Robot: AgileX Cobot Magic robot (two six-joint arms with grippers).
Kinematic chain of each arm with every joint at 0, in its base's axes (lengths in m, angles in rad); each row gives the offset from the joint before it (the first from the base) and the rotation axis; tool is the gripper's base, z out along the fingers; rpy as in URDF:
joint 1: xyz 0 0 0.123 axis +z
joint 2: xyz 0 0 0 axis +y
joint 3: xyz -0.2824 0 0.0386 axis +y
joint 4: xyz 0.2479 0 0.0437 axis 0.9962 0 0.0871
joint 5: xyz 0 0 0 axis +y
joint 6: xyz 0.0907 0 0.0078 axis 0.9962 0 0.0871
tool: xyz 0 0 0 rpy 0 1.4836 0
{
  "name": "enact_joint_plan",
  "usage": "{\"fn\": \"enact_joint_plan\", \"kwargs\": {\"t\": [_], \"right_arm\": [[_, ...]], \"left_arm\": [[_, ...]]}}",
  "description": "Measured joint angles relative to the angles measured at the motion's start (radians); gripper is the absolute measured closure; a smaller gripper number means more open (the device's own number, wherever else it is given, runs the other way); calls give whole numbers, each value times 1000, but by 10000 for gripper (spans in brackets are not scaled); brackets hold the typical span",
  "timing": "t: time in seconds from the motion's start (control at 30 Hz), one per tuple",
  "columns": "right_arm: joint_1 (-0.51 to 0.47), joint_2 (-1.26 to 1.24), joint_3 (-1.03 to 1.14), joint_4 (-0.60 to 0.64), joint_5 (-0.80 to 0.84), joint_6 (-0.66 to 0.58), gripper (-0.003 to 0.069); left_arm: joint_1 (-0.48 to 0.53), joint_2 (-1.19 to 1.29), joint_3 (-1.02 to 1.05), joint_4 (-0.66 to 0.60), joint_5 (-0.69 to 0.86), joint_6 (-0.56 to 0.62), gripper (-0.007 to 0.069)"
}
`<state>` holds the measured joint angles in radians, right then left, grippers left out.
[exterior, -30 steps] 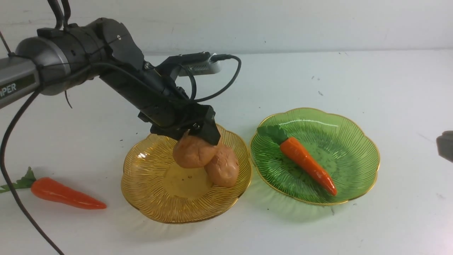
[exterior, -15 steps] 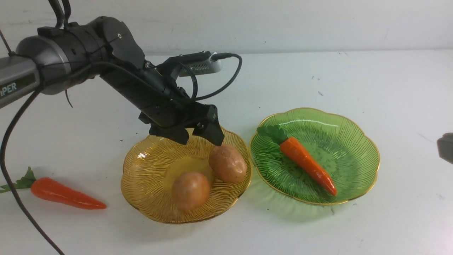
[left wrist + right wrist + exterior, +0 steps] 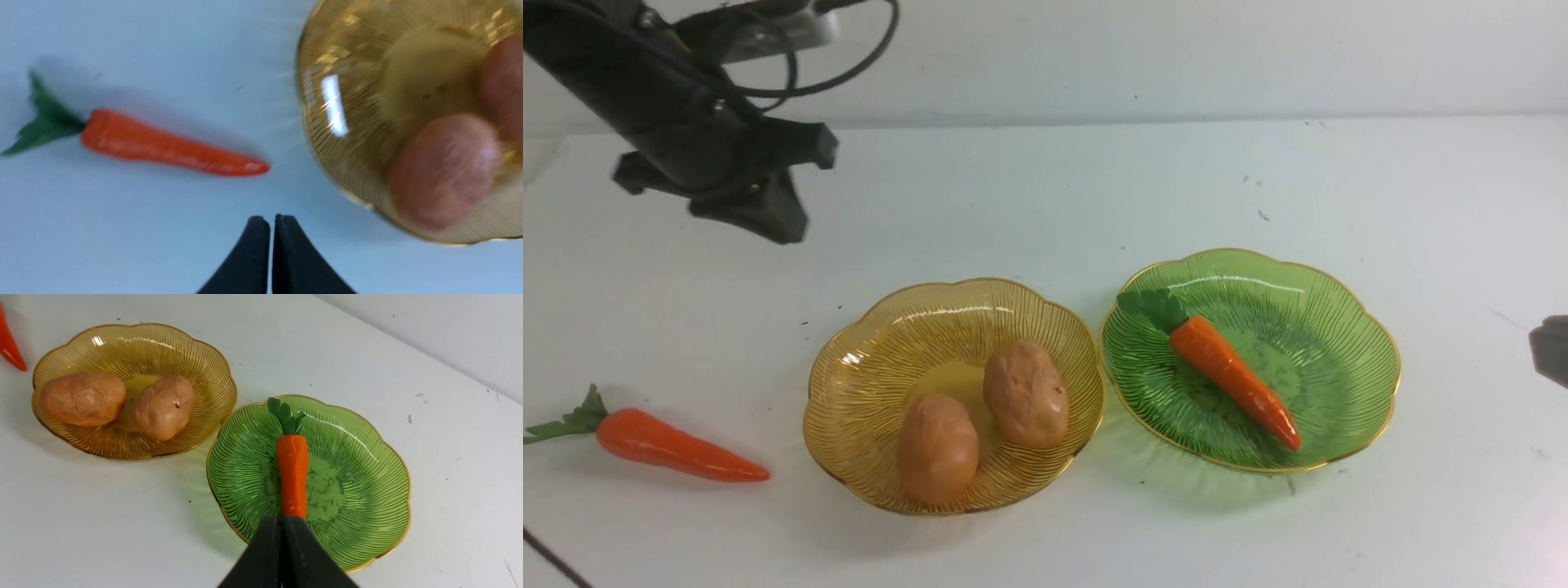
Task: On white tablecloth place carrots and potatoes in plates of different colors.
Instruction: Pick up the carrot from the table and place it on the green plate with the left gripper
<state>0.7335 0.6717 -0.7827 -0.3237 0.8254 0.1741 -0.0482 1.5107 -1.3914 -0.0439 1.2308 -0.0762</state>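
Closed tight and empty, the right gripper (image 3: 282, 528) hangs at the right edge of the scene, its fingers pressed together. Near left, one carrot (image 3: 678, 449) lies loose on the white tablecloth (image 3: 1094, 188), leafy top pointing left, well apart from the plates. Right of it sits the amber plate (image 3: 849, 384), holding both potatoes, the near potato (image 3: 938, 447) and the far potato (image 3: 1026, 394) close side by side. Just beside it to the right, the green plate (image 3: 1339, 343) holds the second carrot (image 3: 1233, 380), tip toward the near right. Far left, the left gripper (image 3: 271, 222) hangs raised above the cloth, its jaws together and gripping nothing.
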Motion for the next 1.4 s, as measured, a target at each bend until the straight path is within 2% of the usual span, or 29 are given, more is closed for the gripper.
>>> {"fn": "enact_joint_plan", "kwargs": {"t": [0.13,0.27,0.37,0.67,0.93,1.17,1.4], "right_arm": [[0,0,0,0,0,0,674],[0,0,0,0,1,0,674],[0,0,0,0,8,0,674],[0,0,0,0,11,0,674],[0,0,0,3,11,0,674],[0,0,0,3,12,0,674],[0,0,0,3,12,0,674]], "left_arm": [[38,-96,122,127,8,-173,628],[85,-127,208,178,8,-337,624],[89,-125,287,182,-37,-436,594],[89,-39,357,132,-271,-667,401],[89,25,357,124,-358,-812,243],[85,138,357,150,-406,-854,95],[83,293,357,159,-461,-936,79]]}}
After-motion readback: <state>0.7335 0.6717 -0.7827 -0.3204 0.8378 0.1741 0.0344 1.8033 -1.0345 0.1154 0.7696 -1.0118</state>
